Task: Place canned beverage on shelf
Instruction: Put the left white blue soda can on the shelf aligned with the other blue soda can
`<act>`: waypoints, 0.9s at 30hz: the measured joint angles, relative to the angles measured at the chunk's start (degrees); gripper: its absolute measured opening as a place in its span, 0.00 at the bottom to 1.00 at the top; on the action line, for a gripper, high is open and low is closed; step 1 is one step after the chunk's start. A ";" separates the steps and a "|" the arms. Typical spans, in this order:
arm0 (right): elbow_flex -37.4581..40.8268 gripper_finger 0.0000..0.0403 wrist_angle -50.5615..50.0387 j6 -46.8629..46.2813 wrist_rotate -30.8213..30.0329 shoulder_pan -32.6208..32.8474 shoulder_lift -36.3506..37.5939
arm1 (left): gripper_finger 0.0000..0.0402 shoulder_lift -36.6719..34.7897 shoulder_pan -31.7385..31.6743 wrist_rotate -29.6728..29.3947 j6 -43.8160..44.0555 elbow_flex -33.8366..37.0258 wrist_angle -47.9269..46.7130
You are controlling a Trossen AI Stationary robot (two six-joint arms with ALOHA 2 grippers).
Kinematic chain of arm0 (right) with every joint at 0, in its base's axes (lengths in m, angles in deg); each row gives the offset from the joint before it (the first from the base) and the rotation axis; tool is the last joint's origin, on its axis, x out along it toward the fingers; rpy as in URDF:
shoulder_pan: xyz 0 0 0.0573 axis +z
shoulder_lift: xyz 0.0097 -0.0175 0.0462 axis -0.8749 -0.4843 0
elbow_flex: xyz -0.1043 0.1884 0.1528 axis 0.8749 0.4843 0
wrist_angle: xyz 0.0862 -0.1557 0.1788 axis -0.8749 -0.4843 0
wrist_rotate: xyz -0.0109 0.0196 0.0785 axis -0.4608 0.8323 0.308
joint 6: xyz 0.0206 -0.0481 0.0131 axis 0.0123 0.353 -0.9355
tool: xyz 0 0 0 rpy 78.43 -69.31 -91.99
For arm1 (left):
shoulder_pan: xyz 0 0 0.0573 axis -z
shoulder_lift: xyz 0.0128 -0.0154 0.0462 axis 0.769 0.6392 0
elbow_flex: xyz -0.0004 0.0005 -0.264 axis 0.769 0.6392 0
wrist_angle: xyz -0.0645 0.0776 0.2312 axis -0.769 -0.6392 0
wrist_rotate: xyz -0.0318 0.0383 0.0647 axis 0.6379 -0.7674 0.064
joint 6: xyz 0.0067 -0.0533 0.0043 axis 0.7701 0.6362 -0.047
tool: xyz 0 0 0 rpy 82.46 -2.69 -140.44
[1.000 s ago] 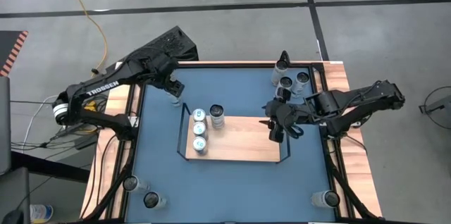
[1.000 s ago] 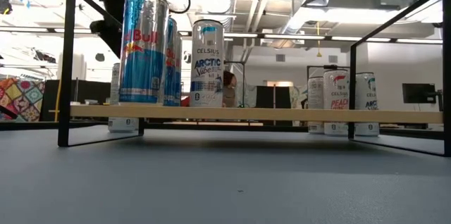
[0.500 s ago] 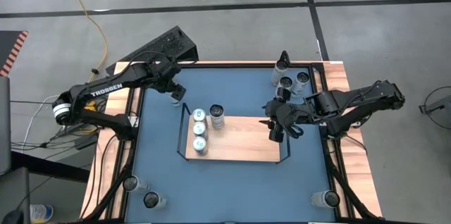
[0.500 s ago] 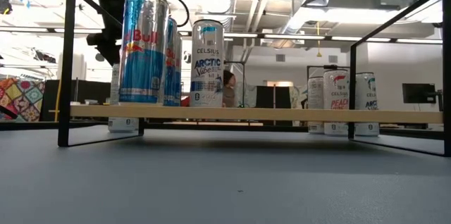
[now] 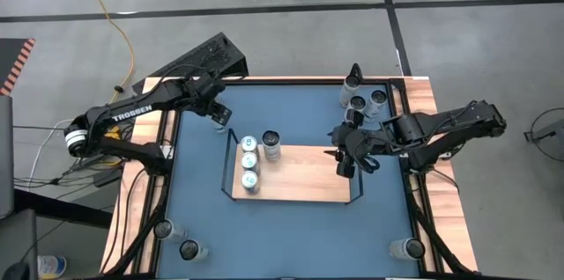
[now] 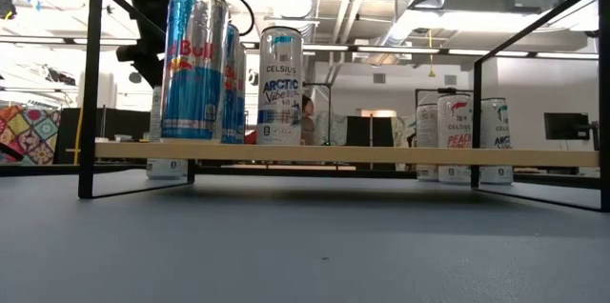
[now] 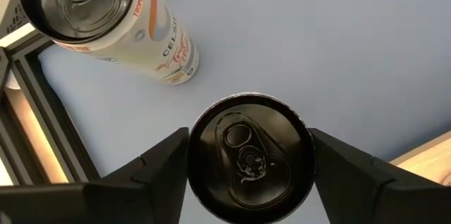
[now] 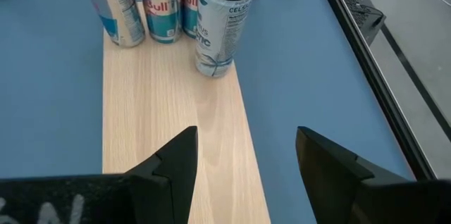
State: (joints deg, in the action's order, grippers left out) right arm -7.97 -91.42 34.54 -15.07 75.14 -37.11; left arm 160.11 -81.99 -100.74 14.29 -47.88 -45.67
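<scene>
A canned beverage [image 7: 250, 157] with a dark top stands upright on the blue tabletop, far left of the shelf [image 5: 308, 179]. My left gripper [image 7: 250, 162] [image 5: 220, 120] is down over it and shut on it. A white and orange can [image 7: 106, 20] stands just beyond. On the shelf's left end stand three blue cans [image 5: 249, 161] and a white Celsius can [image 5: 270, 145] [image 8: 224, 23]. My right gripper [image 5: 344, 165] [image 8: 245, 139] hangs open above the shelf's right half, nothing between its fingers. My left gripper has the can's upper part between its two fingers, one on each opposite side [image 7: 201, 160] just below the rim. The fingers [image 7: 165, 168] come from above, slanting down. The can stands upright with its base on the blue tabletop.
Three cans [image 5: 363, 99] are grouped at the table's far right corner. Two more [image 5: 176, 239] stand at the near left corner and one [image 5: 404, 247] at the near right. The shelf's black end rails [image 5: 227, 164] rise at both ends; bare board lies right of the cans.
My left gripper has sunk down over the can at the table's far left. The can has stayed where it was, and my right arm has kept still.
</scene>
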 joint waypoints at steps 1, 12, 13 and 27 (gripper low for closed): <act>-0.01 0.54 0.07 -0.01 0.00 0.00 0.00 | 0.58 -0.05 0.00 -0.08 0.00 0.56 0.15; 0.01 0.54 0.20 -0.02 0.00 0.00 0.00 | 0.58 0.24 -0.03 4.87 -6.59 -3.80 -2.92; 0.01 0.54 0.20 -0.02 0.00 0.00 0.00 | 0.58 0.08 0.06 6.23 -7.63 -5.14 -4.02; -0.01 0.54 0.17 0.00 0.00 0.00 0.00 | 0.58 -0.07 0.36 6.87 -16.68 -25.67 -12.76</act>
State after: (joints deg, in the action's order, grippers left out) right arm -7.98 -91.24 34.54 -15.07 75.14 -37.11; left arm 160.04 -81.63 -93.86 -2.40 -73.55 -58.43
